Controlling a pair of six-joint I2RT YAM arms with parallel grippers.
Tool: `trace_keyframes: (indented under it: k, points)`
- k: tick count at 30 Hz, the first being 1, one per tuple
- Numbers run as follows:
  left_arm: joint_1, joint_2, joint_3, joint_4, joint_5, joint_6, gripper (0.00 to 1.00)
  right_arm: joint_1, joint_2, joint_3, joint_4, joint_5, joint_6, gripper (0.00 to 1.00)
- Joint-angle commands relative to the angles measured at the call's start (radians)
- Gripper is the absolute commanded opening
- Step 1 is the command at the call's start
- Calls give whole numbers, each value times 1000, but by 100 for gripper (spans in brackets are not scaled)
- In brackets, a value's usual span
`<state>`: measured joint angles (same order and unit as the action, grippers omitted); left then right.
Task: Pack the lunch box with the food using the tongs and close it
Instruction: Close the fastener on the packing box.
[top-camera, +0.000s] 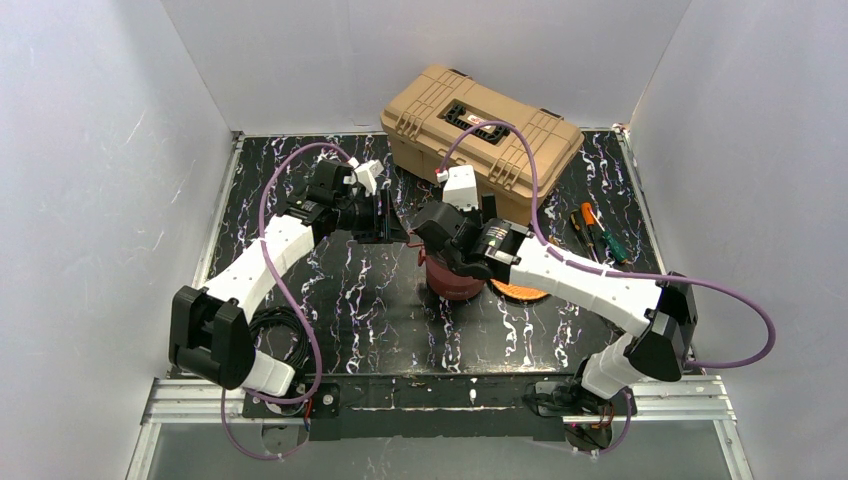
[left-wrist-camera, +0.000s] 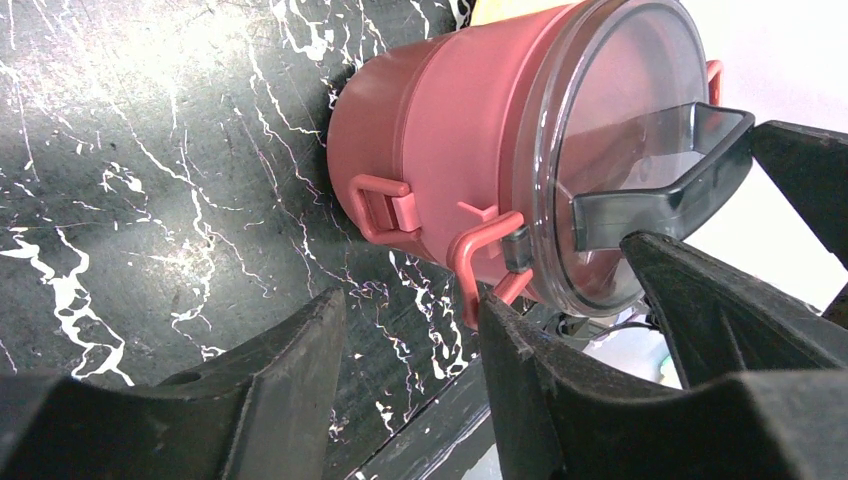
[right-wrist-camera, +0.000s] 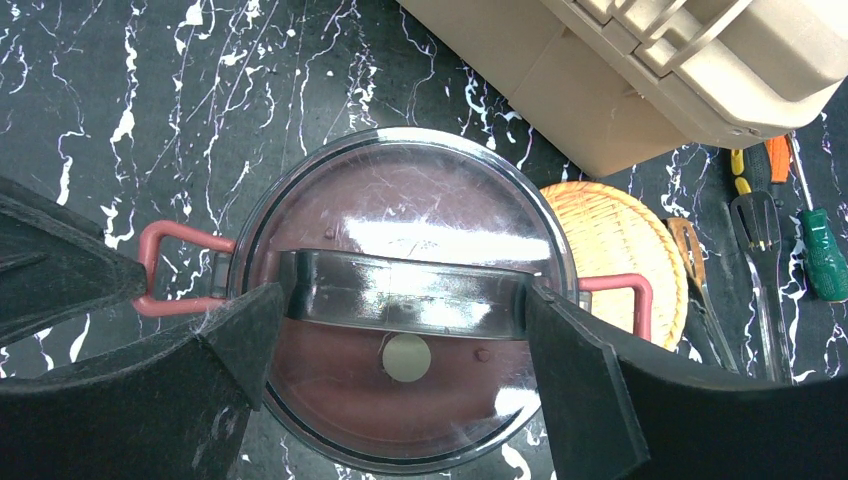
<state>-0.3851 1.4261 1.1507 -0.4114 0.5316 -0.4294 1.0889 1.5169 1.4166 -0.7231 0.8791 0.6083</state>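
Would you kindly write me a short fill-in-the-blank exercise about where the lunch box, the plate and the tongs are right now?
1. The gripper whose fingers flank the handle of the lunch box is the ___ one.
2. The woven plate beside the lunch box is coloured ___.
3. The tongs lie unheld, right next to the ___.
Missing words: right; orange; screwdrivers.

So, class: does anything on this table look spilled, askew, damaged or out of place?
Nothing spilled or damaged. The lunch box stands upright with its clear lid on, but the red clasps on both sides stick outwards, seemingly not latched. The tongs lie beside the screwdrivers.
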Motion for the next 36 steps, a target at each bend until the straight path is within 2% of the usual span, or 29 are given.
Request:
trace_keyframes:
  k: [1,7,12,23,31,36]
  points:
    - [6,18,-15,8,34,-1,47,-3,6,-53,-51,-33,49,93]
    - [5,57,-10,25,37,-18,33,-3,-5,-77,-31,-48,47,93]
    - [0,91,-9,54,63,-44,28,-3,-13,-95,-12,-58,42,92]
    - [-32,150,18,86,79,-82,26,-3,3,-121,10,-71,37,91]
    - [-36,156,20,86,40,-105,25,-3,-4,-137,-17,-21,83,88]
    - [-43,168,44,58,25,-94,26,-2,-20,-105,-8,-20,43,93]
